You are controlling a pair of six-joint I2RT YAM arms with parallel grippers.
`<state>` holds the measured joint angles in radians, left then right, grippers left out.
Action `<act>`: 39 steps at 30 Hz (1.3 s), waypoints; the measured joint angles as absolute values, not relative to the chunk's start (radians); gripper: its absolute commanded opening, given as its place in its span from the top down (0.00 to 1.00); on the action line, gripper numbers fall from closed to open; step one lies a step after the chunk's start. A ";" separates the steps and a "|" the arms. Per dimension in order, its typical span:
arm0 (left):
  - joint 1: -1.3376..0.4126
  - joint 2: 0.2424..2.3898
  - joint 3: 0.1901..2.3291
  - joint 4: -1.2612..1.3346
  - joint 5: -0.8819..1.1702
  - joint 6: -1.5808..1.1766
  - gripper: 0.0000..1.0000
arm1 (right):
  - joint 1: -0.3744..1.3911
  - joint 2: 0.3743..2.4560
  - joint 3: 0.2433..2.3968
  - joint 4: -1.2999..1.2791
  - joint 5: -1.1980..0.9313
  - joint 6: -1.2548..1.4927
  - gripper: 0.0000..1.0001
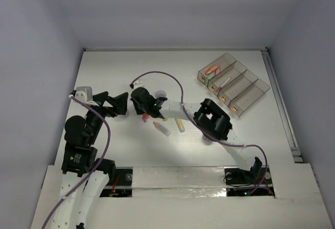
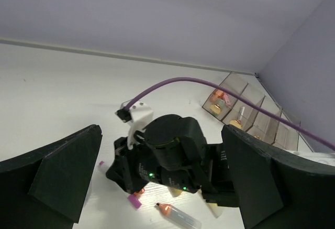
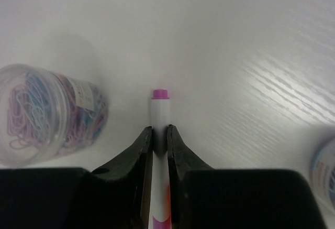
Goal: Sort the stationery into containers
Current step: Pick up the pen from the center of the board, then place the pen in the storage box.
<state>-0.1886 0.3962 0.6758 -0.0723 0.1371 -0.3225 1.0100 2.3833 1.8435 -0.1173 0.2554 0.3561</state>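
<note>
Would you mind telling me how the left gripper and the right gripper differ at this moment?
The left gripper stands wide open, while the right gripper is shut. The left gripper holds nothing; the right gripper clamps a white marker with a pink cap, beside a clear tub of paper clips. Both are black, two-fingered, and close together over the white table.

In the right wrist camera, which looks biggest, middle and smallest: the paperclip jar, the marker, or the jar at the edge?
1. Paperclip jar: biggest.
2. Marker: thin, and partly hidden in the right claw.
Edge jar: mostly cut off by the picture's side, so I can't rank it.
</note>
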 measured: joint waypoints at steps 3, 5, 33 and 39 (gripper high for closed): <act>-0.189 0.396 0.676 -0.072 0.137 -0.323 0.01 | 0.997 2.326 1.766 -0.095 0.247 0.380 1.00; -0.189 0.396 0.676 -0.072 0.137 -0.323 0.01 | 0.985 2.281 1.726 -0.076 0.242 0.394 1.00; -0.189 0.405 0.676 -0.072 0.154 -0.323 0.01 | 0.078 1.573 1.029 0.293 0.200 0.668 0.99; -0.188 0.414 0.676 -0.072 0.155 -0.323 0.01 | 0.019 1.644 1.026 0.299 0.163 0.710 0.96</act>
<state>-0.1883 0.4141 0.6758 -0.0715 0.1551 -0.3229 0.0193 1.6436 1.0260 0.2989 0.1631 0.7097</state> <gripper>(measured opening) 0.989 0.180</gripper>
